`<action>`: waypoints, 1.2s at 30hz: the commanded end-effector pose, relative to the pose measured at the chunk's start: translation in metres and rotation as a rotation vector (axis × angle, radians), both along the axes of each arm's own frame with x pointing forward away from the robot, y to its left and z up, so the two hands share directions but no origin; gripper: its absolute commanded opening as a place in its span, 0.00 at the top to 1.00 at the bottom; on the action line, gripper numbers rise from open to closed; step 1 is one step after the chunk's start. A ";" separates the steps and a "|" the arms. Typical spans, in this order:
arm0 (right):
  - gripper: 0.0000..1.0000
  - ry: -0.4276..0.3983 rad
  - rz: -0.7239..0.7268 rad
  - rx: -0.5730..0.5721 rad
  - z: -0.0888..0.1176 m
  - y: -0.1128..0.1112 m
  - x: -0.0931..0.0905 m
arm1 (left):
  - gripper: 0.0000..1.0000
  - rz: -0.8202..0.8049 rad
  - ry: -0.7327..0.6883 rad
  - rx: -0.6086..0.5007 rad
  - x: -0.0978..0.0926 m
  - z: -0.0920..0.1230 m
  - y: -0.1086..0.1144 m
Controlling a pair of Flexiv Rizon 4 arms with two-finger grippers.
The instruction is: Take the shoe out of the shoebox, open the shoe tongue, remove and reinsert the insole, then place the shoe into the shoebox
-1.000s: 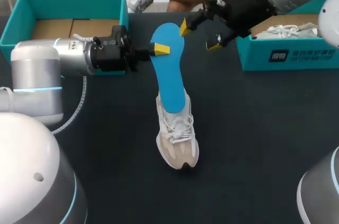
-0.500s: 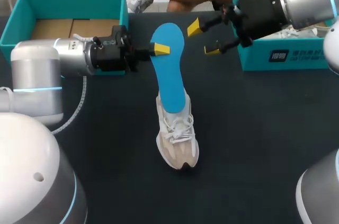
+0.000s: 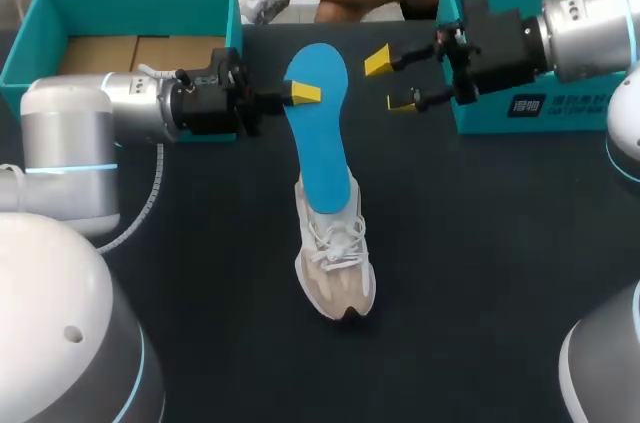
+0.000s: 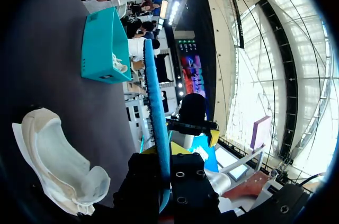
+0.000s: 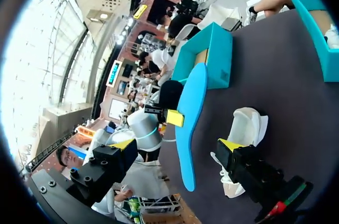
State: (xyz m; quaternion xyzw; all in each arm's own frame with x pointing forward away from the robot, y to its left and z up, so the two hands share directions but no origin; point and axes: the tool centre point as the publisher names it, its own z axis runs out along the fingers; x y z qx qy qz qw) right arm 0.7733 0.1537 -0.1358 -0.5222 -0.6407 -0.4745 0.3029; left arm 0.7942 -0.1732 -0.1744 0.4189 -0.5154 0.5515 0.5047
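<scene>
Insole (image 3: 320,133) pinched in the left jaws; right jaws spread wide, clear of it

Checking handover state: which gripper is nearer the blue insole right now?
Left. The left gripper is shut on the blue insole at its edge; the right gripper hangs open off to the insole's other side, not touching it.

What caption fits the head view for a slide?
Left gripper grips the blue insole by the shoe; right gripper open nearby, touching nothing.
</scene>
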 end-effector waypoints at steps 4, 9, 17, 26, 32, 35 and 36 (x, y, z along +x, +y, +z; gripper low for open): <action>0.00 -0.008 -0.027 0.125 -0.023 -0.005 -0.010 | 1.00 0.002 0.000 0.001 -0.001 0.000 0.000; 0.00 0.034 -0.025 0.125 -0.030 -0.006 -0.010 | 1.00 0.002 0.000 0.001 -0.001 0.000 0.000; 0.00 0.047 -0.024 0.163 -0.030 -0.002 -0.004 | 1.00 0.002 0.000 0.001 -0.001 0.000 0.000; 0.00 0.079 0.007 0.171 -0.032 -0.001 0.004 | 1.00 0.002 0.000 0.001 -0.001 0.000 0.000; 0.00 0.108 0.006 0.185 -0.034 0.000 0.009 | 1.00 0.002 0.000 0.001 -0.001 0.000 0.000; 0.00 0.108 0.006 0.185 -0.034 0.000 0.009 | 1.00 0.002 0.000 0.001 -0.001 0.000 0.000; 0.00 0.108 0.006 0.185 -0.034 0.000 0.009 | 1.00 0.002 0.000 0.001 -0.001 0.000 0.000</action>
